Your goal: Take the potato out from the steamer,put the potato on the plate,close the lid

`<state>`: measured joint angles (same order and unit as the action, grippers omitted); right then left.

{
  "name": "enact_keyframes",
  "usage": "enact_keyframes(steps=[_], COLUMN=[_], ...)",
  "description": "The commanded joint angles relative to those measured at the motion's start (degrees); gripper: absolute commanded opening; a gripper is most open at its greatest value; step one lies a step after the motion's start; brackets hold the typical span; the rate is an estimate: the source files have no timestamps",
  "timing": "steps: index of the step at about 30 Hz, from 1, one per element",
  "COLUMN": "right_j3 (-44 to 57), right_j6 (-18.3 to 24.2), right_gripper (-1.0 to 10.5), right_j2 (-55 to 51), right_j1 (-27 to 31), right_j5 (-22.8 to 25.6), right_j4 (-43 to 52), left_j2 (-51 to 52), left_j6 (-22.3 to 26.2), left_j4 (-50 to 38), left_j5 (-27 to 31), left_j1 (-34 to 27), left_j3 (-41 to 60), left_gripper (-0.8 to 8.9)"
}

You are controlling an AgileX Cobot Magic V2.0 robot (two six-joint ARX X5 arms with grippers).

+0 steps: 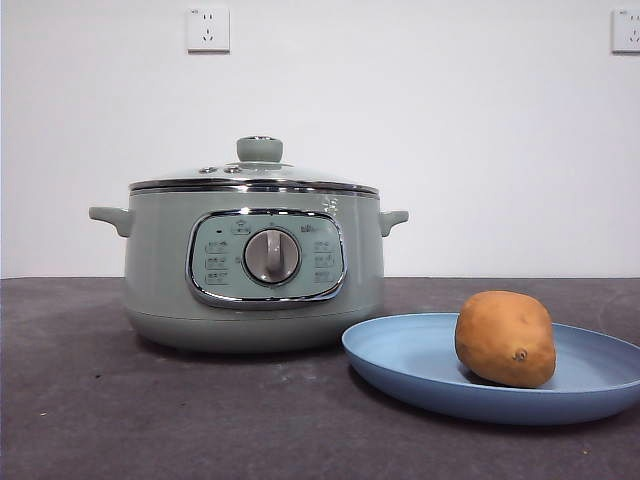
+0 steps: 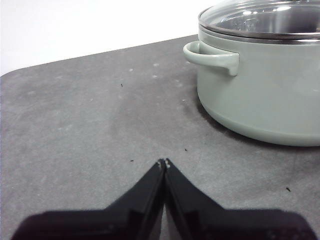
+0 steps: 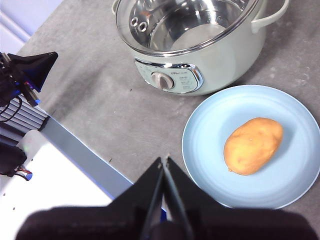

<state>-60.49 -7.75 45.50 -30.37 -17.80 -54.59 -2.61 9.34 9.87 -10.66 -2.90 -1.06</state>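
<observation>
The orange-brown potato [image 1: 505, 338] lies on the light-blue plate [image 1: 400, 352] to the right of the sage-green steamer [image 1: 160, 270]. The glass lid [image 1: 259, 150] with its green knob sits closed on the steamer. In the right wrist view the potato [image 3: 253, 145] rests on the plate [image 3: 210, 130] beside the steamer [image 3: 235, 60], with the lid [image 3: 150, 22] on it. My right gripper [image 3: 164, 160] is shut and empty, high above the table near the plate. My left gripper [image 2: 163, 162] is shut and empty over the bare table, beside the steamer [image 2: 260, 95] and its lid [image 2: 260, 20].
The dark grey table [image 1: 100, 400] runs to a white wall with two sockets [image 1: 208, 28]. In the right wrist view the table's front edge, a white base [image 3: 55, 185] and the other arm's black gripper [image 3: 30, 67] show off to one side.
</observation>
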Motion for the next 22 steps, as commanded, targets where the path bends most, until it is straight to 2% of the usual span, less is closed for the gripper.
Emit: enact_keyframes(steps=[1,3,5,7,8,12,13,18,22], right_j3=[0.0,0.0,0.13,0.98,1.68,8.5,10.56,22.82,32.06], right_j6=[0.98,2.84,2.95,5.57,6.43,6.34,6.36,8.9,8.98], right_gripper=[0.0,0.0,0.0,0.0,0.0,0.0,0.0,0.0,0.0], right_j2=[-0.17,-0.22,-0.83,-2.56,-3.43,-9.46,-10.93,-19.26,-25.2], right_j1=[-0.07,-0.07,0.7,3.23,4.81,14.99,17.27,27.45,31.89], right_j5=[0.28,2.43,7.67,11.96,11.63,2.58,1.7,1.57,1.77], right_j4=[0.2,0.76,3.65,8.61,10.91,21.42,23.69,36.68,45.13], left_j2=[0.24,0.24,0.24,0.24,0.24,0.24,0.24,0.24,0.24], left_j6=[-0.33,-0.33,-0.33,-0.33,-0.33,-0.31,-0.33,-0.33,-0.33], left_j4=[0.09,0.09,0.09,0.09,0.09,0.09,0.09,0.09,0.09], left_j5=[0.04,0.04,0.04,0.04,0.04,0.02,-0.07,0.02,0.02], left_j1=[-0.17,-0.17,-0.17,-0.17,-0.17,-0.17,-0.17,-0.17,-0.17], left_j3=[0.83,0.83,0.83,0.83,0.83,0.83,0.83,0.83,0.83], left_gripper=[-0.04,-0.04,-0.04,-0.04,-0.04,-0.04,-0.04,-0.04,-0.04])
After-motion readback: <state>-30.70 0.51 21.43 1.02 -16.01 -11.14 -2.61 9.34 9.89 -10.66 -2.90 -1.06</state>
